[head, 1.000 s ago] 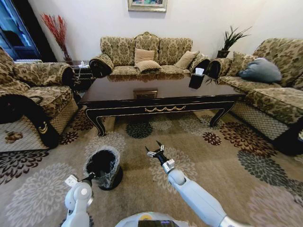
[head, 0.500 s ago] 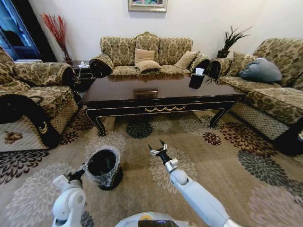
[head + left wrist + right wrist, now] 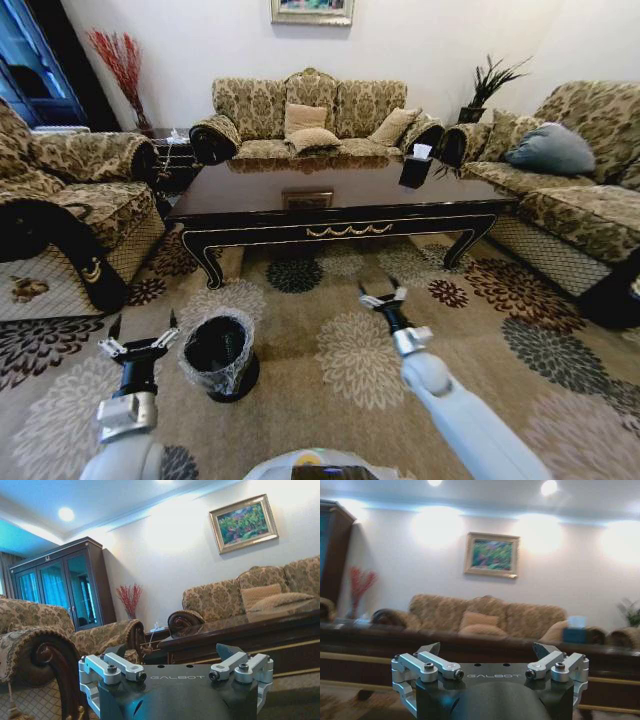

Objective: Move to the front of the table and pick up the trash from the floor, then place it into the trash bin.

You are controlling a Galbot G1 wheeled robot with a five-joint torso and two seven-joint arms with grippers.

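Note:
The table [image 3: 340, 205] of dark glossy wood stands across the middle of the room, with gold scrollwork on its front rail. The trash bin [image 3: 218, 352], black with a crinkly clear liner, sits on the carpet at the front left. My left gripper [image 3: 143, 326] is open just left of the bin, nothing between its fingers. My right gripper [image 3: 382, 291] is open above the carpet, a short way before the table's front rail. The wrist views show the left gripper [image 3: 172, 652] and the right gripper [image 3: 487, 650] open and level, facing the table [image 3: 365, 640]. The trash is out of view.
Patterned sofas and armchairs ring the table: one behind [image 3: 310, 115], one at left [image 3: 70, 200], one at right [image 3: 570, 190]. A black tissue box [image 3: 414, 168] stands on the tabletop. The flowered carpet [image 3: 350, 360] between the bin and my right arm is open floor.
My left gripper swung out from beside the bin's rim to its left and now points up and forward. The right gripper moved right and nearer the table. Bin and table stayed put.

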